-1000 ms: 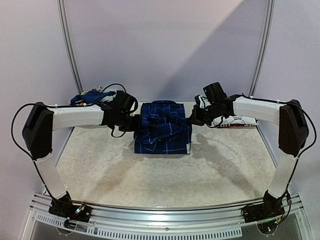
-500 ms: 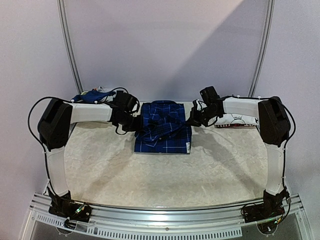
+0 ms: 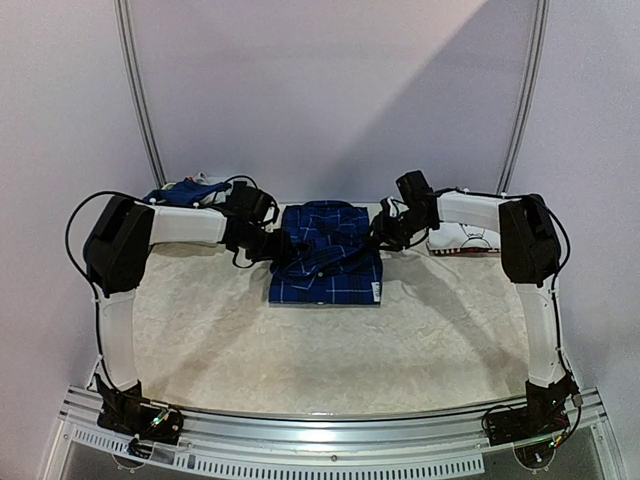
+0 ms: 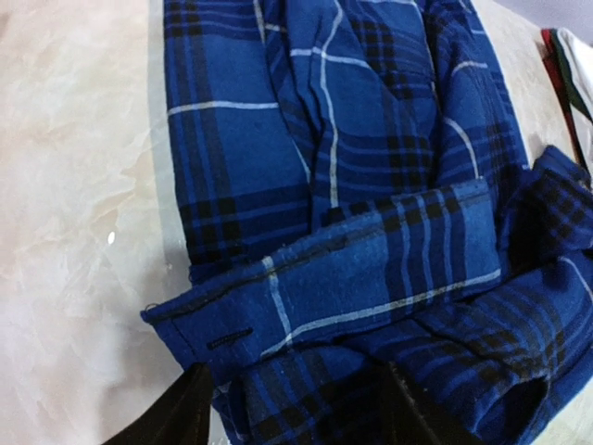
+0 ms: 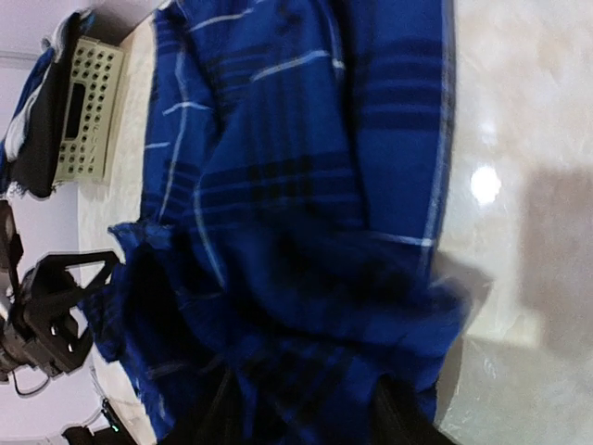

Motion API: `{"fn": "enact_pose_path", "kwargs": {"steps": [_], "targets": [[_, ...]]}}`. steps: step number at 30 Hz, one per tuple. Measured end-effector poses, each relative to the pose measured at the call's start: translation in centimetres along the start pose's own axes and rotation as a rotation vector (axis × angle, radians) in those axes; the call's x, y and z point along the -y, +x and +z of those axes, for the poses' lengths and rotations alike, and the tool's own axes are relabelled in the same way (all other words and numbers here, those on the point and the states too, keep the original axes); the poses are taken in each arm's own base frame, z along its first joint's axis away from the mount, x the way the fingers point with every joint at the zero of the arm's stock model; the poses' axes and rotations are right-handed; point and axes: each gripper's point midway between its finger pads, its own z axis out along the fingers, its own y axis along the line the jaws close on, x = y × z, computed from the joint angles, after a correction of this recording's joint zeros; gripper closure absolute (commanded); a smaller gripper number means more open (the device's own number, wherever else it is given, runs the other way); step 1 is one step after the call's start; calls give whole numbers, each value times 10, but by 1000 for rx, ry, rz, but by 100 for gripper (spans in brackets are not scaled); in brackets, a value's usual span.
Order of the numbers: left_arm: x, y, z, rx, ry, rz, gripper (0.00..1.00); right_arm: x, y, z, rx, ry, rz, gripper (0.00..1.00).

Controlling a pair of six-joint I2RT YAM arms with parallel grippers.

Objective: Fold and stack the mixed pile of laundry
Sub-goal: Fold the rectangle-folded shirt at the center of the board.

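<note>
Plaid shirt (image 3: 327, 254) at bench (image 3: 330, 350) far edge: soft, light, slips. Left fingers (image 4: 190, 413) & right fingers (image 5: 218, 408) open around sleeve fabric; best held by hems.

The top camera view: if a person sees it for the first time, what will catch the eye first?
First the blue plaid shirt, a partly folded rectangle at the far middle of the pale table. The left gripper and right gripper meet it from either side, each with plaid cloth between its fingers in the wrist views. Behind the left arm lies a heap of clothes; a white printed garment lies behind the right.
</note>
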Motion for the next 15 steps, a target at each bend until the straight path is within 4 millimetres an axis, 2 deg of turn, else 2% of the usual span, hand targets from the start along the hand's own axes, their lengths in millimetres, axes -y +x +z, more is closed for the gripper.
{"fn": "enact_pose_path", "kwargs": {"steps": [4,8,11,12,15], "targets": [[2,-10,-10,33,-4,17,22,-18,-18,-14,30,-16,-36,41],[11,-32,-41,106,8,39,18,-26,-26,-30,61,8,-70,31],[16,-46,-77,174,15,57,18,-25,-17,-49,74,39,-83,29],[17,-49,-93,201,18,64,19,-24,-9,-58,73,49,-90,29],[21,-45,-119,237,25,94,25,-24,11,-76,69,66,-101,33]]}}
